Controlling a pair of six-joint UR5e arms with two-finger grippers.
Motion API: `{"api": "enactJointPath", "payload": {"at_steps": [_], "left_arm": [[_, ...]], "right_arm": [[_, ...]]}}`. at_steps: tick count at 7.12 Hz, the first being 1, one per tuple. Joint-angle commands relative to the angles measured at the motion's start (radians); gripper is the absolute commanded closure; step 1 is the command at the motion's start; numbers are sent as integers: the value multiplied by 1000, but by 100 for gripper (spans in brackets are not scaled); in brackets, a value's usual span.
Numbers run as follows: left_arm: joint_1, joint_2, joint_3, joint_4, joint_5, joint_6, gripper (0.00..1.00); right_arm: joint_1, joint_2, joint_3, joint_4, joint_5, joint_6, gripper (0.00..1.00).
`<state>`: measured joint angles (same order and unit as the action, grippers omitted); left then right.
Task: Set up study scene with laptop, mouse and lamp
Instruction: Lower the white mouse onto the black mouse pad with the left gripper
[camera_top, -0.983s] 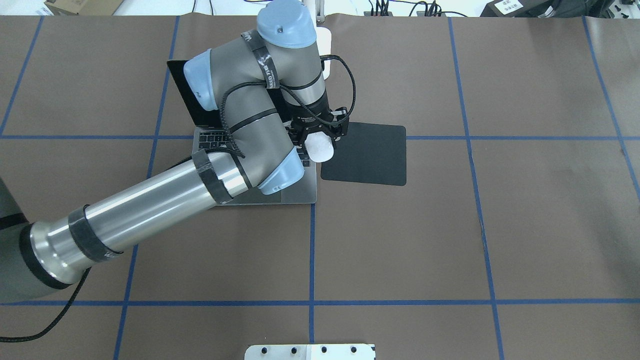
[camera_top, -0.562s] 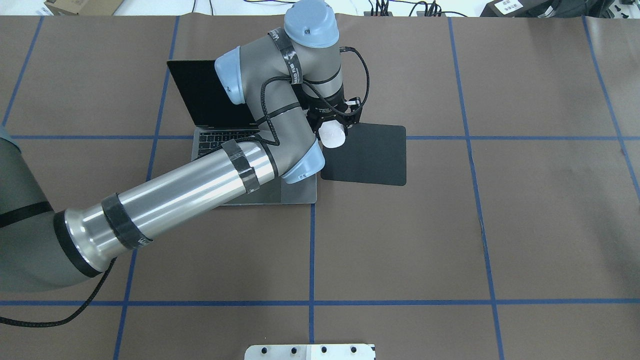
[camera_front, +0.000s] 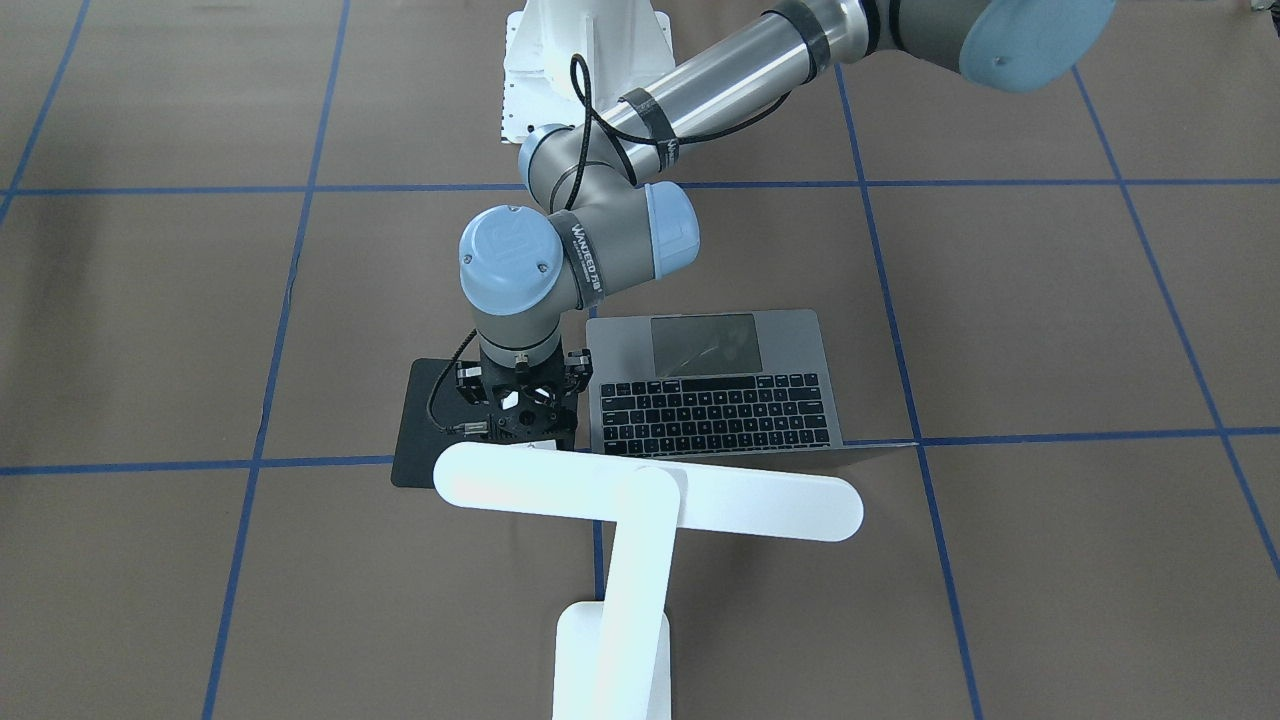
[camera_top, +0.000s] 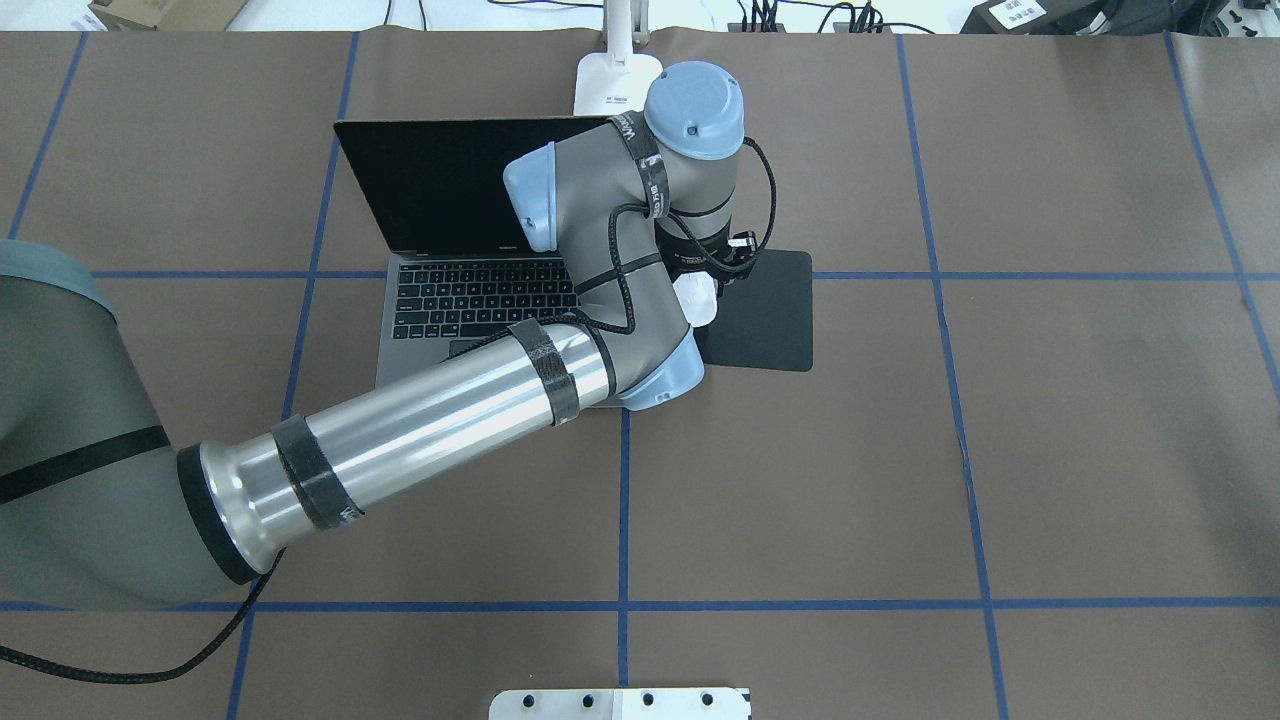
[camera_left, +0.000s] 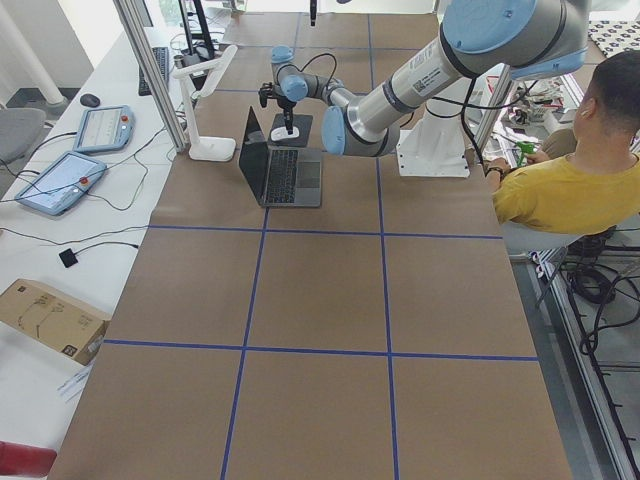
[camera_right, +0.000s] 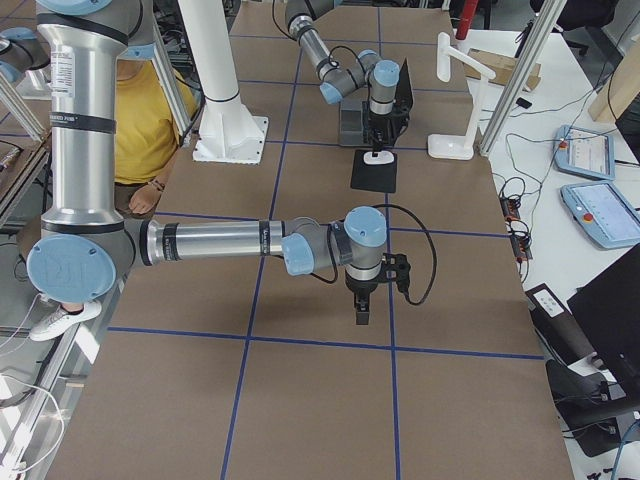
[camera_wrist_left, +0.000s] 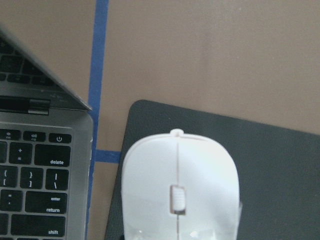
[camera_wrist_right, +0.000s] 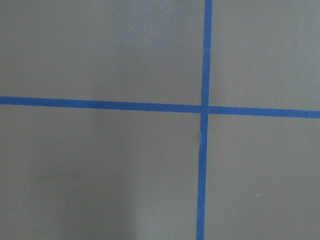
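Overhead exterior view, left to right: the laptop (camera_top: 470, 295) lies open to the left of my left gripper (camera_top: 702, 282), its dark screen tilted back and its right edge just beside my jaws. Those jaws are opening around the mouse (camera_wrist_left: 180, 192), lengthwise beneath my wrist. The black pad (camera_top: 765, 310) spreads out from under the mouse to the right of my jaws. My left wrist camera shows the mouse over the pad's corner nearest the laptop, with the keyboard's return and delete keys close on the left. I cannot tell if the mouse touches the pad yet. The lamp (camera_front: 650, 490) stands beyond my jaws, behind the laptop's screen, its bar head crossing above the screen's top edge.

A second ago my jaws carried the mouse over the laptop's right edge, at the keys; a little later it hung at the pad's left corner. Now it sits further right, over the pad. The laptop and pad have not shifted.

My right gripper (camera_right: 361, 312) hangs well apart to the right, pointing down at a blue tape crossing (camera_wrist_right: 205, 109); I cannot tell how its jaws stand.
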<state>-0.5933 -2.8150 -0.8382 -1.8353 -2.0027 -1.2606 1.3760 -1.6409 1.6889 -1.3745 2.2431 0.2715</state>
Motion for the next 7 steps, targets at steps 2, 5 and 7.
{"api": "enactJointPath", "payload": {"at_steps": [2,5,7], "left_arm": [[4,-3,-21,-4,22,12,0],[-72,145,-306,121,-93,102,0],[-156,414,-656,215,-154,247,0]], "right_arm": [[0,10,-9,0,0,2,0],[0,-4,-32,12,-2,-2,0],[0,-11,-31,14,-2,-2,0]]}}
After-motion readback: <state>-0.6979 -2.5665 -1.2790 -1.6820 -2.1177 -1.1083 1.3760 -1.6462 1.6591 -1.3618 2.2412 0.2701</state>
